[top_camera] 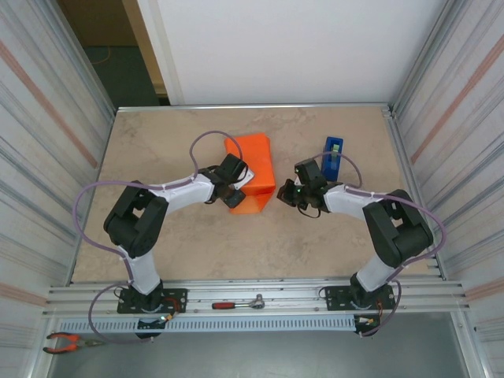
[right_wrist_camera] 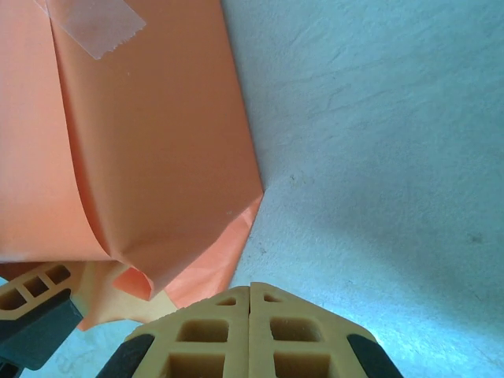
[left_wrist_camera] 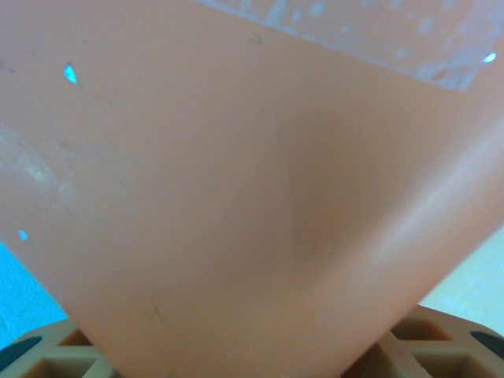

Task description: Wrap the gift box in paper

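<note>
The orange paper (top_camera: 253,169) is folded round into a parcel in the middle of the table, and the gift box is hidden under it. A strip of clear tape (right_wrist_camera: 98,27) holds a seam. My left gripper (top_camera: 236,191) is at the parcel's near left end. In the left wrist view its fingers (left_wrist_camera: 47,350) stand apart at either side of the paper (left_wrist_camera: 252,189), which fills the gap between them. My right gripper (top_camera: 290,193) is shut and empty. It hovers just off the parcel's near right corner (right_wrist_camera: 236,228), its fingertips (right_wrist_camera: 236,303) pressed together.
A blue tape dispenser (top_camera: 332,156) stands upright behind the right gripper. A ratchet wrench (top_camera: 240,302) lies on the front rail and red-handled pliers (top_camera: 67,342) at the bottom left. Corrugated walls close in both sides of the table (top_camera: 173,252).
</note>
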